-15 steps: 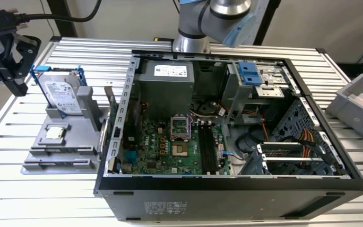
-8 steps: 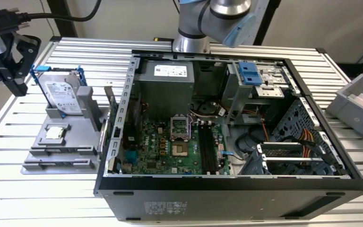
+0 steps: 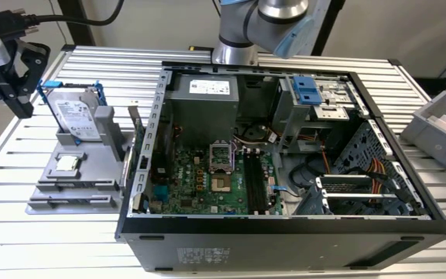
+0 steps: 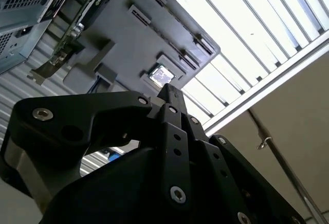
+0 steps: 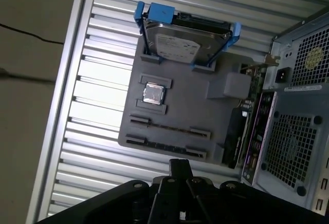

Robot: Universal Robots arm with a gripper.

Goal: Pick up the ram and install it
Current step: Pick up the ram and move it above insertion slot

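Ram (image 5: 169,127): thin dark strip on edge in 1 slot of the grey tray (image 5: 190,103), near the processor chip (image 5: 153,93).
My gripper (image 5: 180,163): fingers closed together, holding nothing, away from the ram.
Room: bare slatted table (image 5: 103,95) along the tray's outer edge; computer case (image 5: 293,131) close along the other.

Gripper (image 3: 20,104) cut by exterior view's left edge. Arm (image 3: 262,23) cropped at upper edge. Grey bin (image 3: 440,125) cropped at exterior view's right. Motherboard slots (image 3: 255,177): contents too small to tell.

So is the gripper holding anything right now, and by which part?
Nothing is held: the fingers of the gripper meet with nothing between them.
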